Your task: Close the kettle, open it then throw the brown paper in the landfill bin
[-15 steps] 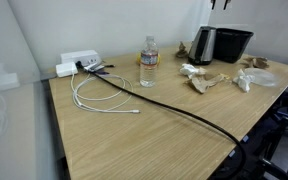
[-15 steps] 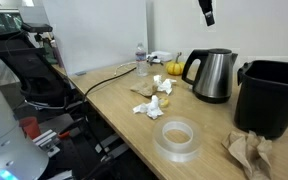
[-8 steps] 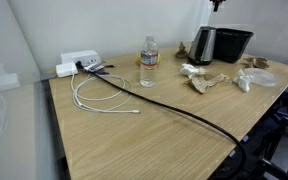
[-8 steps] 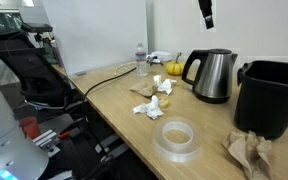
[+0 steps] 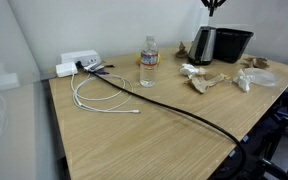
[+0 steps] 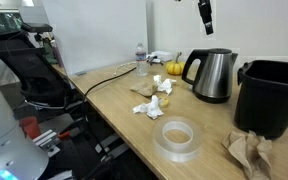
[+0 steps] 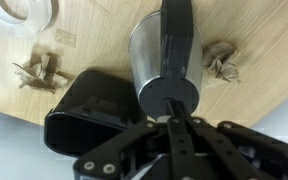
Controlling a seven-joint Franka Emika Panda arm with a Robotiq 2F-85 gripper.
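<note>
While the crumpled brown paper (image 6: 249,150) lies at the near right corner of the counter (image 6: 219,125), just beside the black landfill bin (image 6: 272,95), the kettle (image 6: 212,75) stands farther back, left of the bin. High above the kettle hang the jaws, pressed together and empty, seemingly centred there to push the lid; the lid's state is unclear.

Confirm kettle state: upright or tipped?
Upright. In an exterior view the kettle stands on its base on the table, lid end up, beside the black bin.
</note>
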